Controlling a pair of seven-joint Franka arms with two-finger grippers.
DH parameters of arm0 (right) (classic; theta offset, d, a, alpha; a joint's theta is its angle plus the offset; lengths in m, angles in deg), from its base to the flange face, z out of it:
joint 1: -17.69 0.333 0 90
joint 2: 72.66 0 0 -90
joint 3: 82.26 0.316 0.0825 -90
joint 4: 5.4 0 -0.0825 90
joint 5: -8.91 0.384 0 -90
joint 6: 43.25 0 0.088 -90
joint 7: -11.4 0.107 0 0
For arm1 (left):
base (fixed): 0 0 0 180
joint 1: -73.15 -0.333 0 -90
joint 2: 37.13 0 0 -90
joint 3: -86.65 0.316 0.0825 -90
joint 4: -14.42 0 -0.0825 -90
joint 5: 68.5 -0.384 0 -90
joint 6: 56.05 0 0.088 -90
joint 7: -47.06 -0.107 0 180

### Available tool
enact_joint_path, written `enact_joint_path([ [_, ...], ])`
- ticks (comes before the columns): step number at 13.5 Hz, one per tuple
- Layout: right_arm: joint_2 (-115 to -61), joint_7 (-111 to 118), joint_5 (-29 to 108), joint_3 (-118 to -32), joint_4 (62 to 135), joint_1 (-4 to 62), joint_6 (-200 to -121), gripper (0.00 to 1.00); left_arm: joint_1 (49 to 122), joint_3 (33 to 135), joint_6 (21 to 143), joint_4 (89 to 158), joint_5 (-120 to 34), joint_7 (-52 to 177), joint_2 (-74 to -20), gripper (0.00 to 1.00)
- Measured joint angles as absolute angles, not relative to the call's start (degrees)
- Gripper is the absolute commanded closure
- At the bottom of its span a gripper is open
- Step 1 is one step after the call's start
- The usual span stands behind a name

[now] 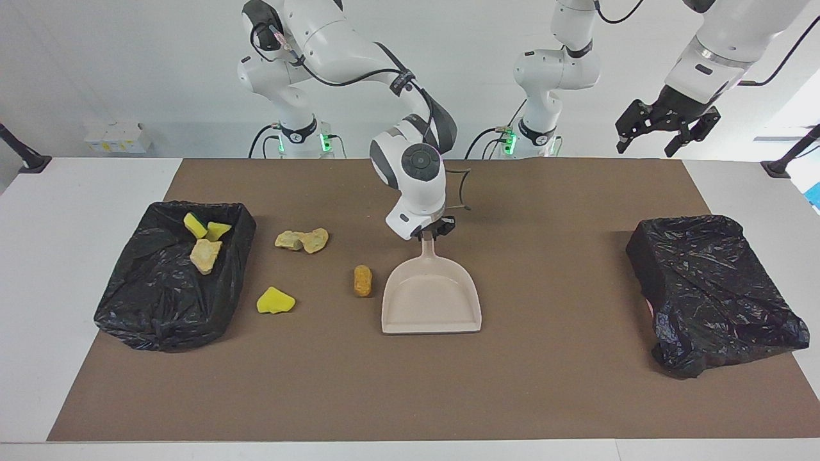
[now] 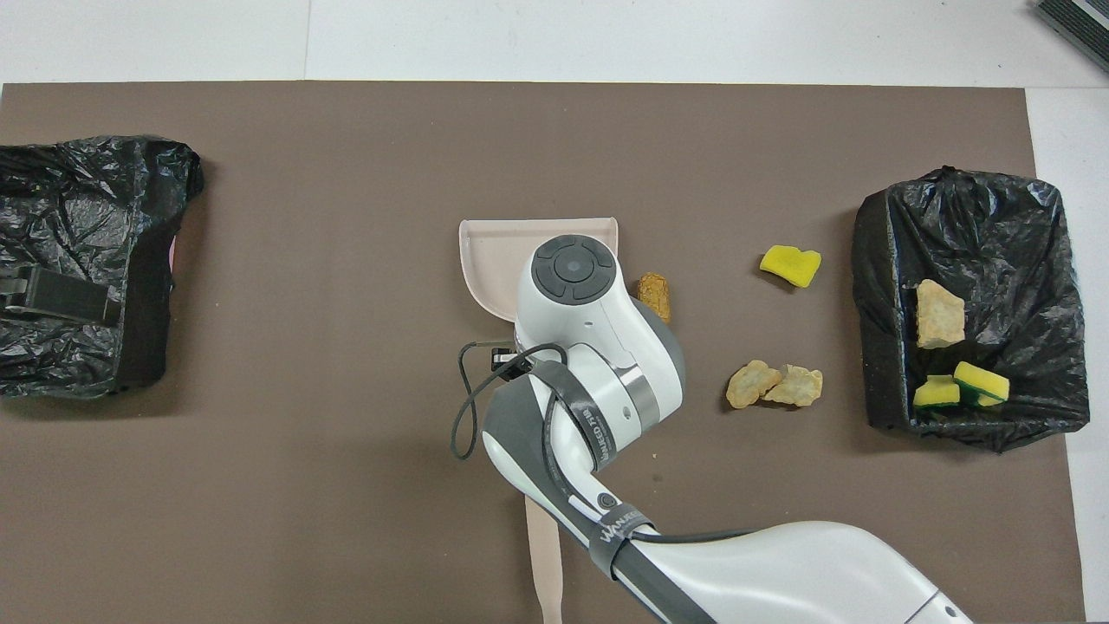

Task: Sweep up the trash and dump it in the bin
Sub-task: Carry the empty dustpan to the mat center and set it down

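The beige dustpan (image 1: pixel 430 307) lies flat on the brown mat mid-table, its handle pointing to the robots. My right gripper (image 1: pixel 430 232) sits at the end of that handle; the overhead view shows only the pan's mouth (image 2: pixel 498 260) past the wrist. Loose trash lies on the mat: an orange-brown oval (image 1: pixel 362 280) beside the pan, a yellow chunk (image 1: pixel 275 300) and two tan chunks (image 1: pixel 302 240). Three more chunks (image 1: pixel 204 240) lie in the black-lined bin (image 1: pixel 160 307) at the right arm's end. My left gripper (image 1: pixel 666 131) waits open, high over the left arm's end.
A second bin wrapped in a black bag (image 1: pixel 711 288) stands at the left arm's end of the mat. A flat beige stick (image 2: pixel 543 563) lies on the mat close to the robots, partly under the right arm.
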State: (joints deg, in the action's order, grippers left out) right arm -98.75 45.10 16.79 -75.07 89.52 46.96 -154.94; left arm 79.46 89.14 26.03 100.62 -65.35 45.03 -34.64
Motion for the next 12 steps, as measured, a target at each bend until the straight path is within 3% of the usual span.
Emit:
enact_joint_path([
  [6,-94.66,45.1,16.59,-74.85,89.58,48.22,-147.21,0.0,79.46,89.13,26.03,100.62,-65.35,45.03,-34.64,0.0],
  [12,-86.94,45.1,17.82,-74.86,93.38,48.12,-140.27,0.0,79.46,89.14,26.03,100.62,-65.35,45.03,-34.63,0.0],
])
